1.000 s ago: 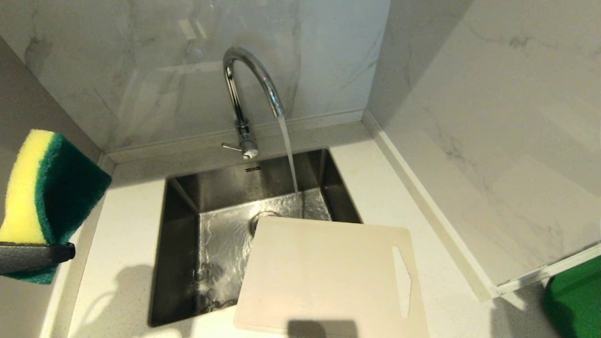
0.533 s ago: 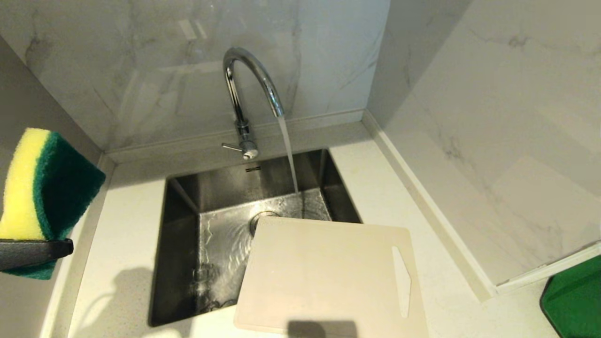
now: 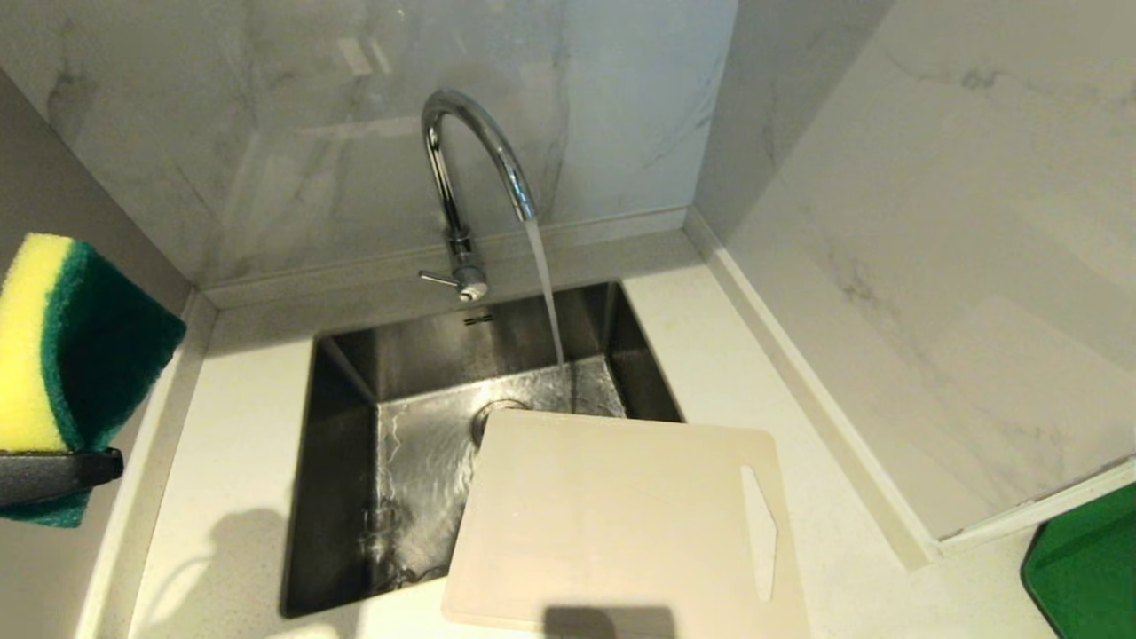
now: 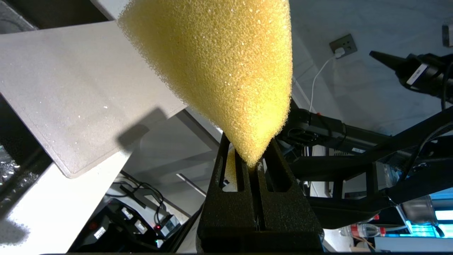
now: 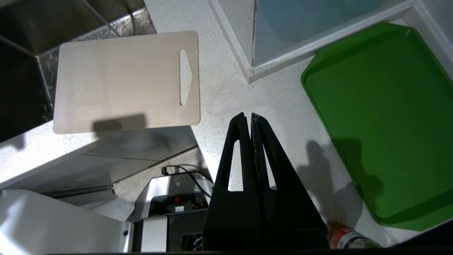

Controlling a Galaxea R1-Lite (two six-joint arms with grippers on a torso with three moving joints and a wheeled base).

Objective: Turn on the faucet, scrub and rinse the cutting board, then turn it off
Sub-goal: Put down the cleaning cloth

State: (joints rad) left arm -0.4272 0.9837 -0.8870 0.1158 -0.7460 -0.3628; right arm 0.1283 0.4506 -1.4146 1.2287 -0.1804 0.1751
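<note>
Faucet (image 3: pixel 470 169) top centre, running into sink (image 3: pixel 355 408). Cutting board (image 3: pixel 612 524) bottom centre, overhanging sink. Left gripper (image 3: pixel 53 475) far left, clamping sponge (image 3: pixel 71 355). Right gripper (image 5: pixel 250 118) pinched together, empty, w/ green tray (image 5: pixel 382 117) alongside.

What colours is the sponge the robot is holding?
The sponge is yellow on one side and dark green on the other, seen best in the head view.

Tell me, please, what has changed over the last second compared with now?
The left claw, shut on the sponge, drifted slightly left toward the picture's edge. The green tray shows a little differently at the lower right corner. The faucet keeps running, and the board stays half over the sink.
</note>
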